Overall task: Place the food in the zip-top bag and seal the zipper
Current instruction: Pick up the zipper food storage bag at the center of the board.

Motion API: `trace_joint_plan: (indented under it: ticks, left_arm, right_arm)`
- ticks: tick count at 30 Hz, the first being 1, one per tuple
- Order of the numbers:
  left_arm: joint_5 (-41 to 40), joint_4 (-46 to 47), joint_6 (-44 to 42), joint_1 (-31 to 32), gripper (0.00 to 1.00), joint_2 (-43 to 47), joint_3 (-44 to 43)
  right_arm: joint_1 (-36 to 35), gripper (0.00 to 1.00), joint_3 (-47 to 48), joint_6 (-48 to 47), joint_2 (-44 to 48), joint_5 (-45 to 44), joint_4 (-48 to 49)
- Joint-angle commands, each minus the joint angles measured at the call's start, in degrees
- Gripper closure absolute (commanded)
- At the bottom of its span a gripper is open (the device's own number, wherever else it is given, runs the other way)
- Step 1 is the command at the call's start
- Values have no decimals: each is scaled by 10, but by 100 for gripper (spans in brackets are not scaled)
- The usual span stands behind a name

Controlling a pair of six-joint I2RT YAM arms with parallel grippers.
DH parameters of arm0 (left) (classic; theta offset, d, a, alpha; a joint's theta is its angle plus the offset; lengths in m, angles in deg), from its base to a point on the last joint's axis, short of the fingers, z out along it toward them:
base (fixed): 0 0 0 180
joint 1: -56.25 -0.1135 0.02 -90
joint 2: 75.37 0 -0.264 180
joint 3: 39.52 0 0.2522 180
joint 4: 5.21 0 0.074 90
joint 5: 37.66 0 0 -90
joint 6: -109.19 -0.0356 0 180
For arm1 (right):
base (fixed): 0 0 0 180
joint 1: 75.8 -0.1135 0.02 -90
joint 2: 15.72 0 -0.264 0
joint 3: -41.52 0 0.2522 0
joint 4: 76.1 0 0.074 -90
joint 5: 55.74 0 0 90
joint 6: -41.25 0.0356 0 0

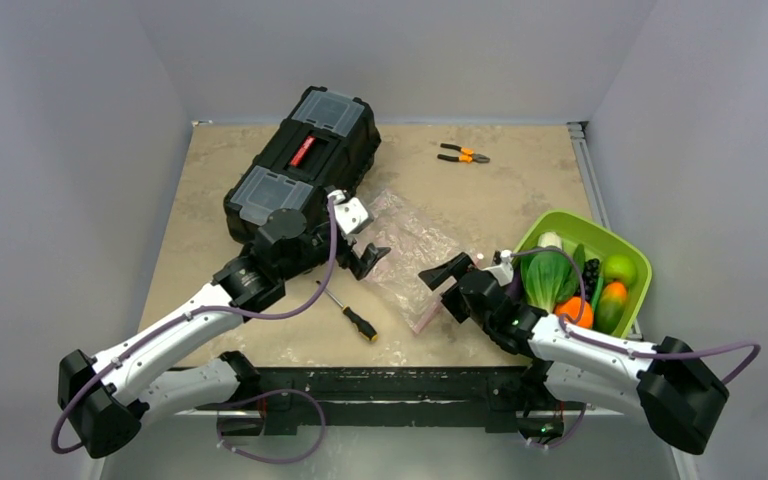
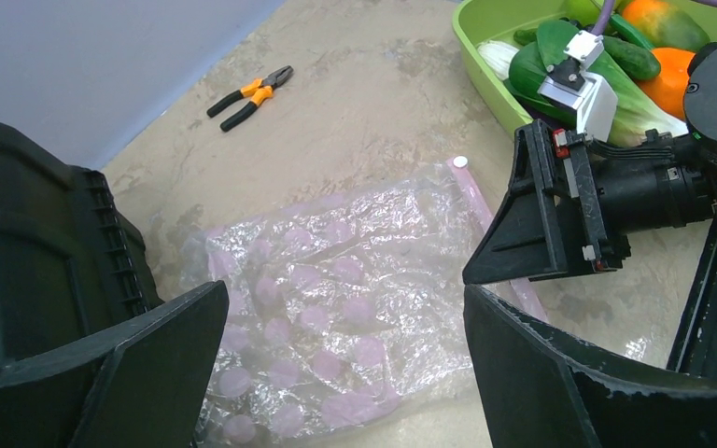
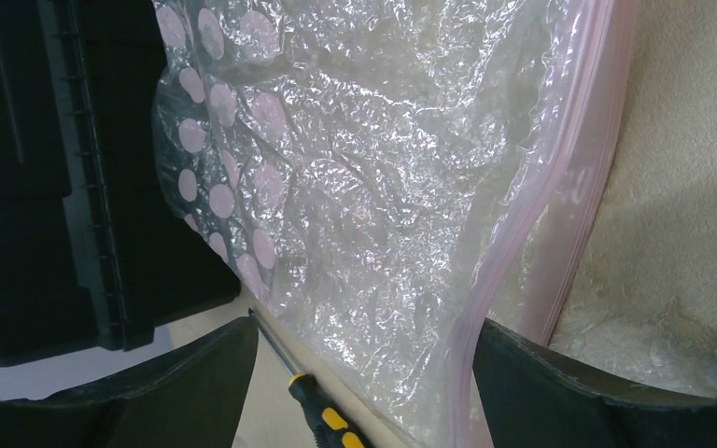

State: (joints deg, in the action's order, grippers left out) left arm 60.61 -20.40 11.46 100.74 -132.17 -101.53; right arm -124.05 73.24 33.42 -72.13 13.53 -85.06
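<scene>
The zip-top bag (image 1: 407,245) lies flat and empty on the table between both grippers, its far corner against the black toolbox. Its pink zipper (image 3: 513,219) runs along the edge nearest the bowl, and the two lips stand slightly apart. My left gripper (image 1: 368,256) is open and hovers over the bag's left side (image 2: 336,280). My right gripper (image 1: 444,281) is open, with its fingers either side of the zipper edge, holding nothing. The food (image 1: 570,285) lies in the lime-green bowl: a leafy green, orange, green and dark pieces.
The black toolbox (image 1: 300,170) stands at the back left, touching the bag. A black-and-yellow screwdriver (image 1: 352,314) lies just in front of the bag. Orange-handled pliers (image 1: 463,154) lie at the back. The lime-green bowl (image 1: 640,262) sits at the right table edge.
</scene>
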Motion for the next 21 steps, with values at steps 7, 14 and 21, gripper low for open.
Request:
trace_joint_plan:
  ticks: [7, 14, 21]
  left_arm:
    - [-7, 15, -9, 6, 4, -10, -26]
    - [-27, 16, -5, 10, 4, -10, -31]
    - [-105, 18, 8, 10, 4, 7, -34]
  right_arm:
    - [0, 39, -29, 54, -25, -59, 42]
    - [0, 86, 7, -60, -15, -66, 79]
    - [0, 100, 86, -304, 69, -70, 54]
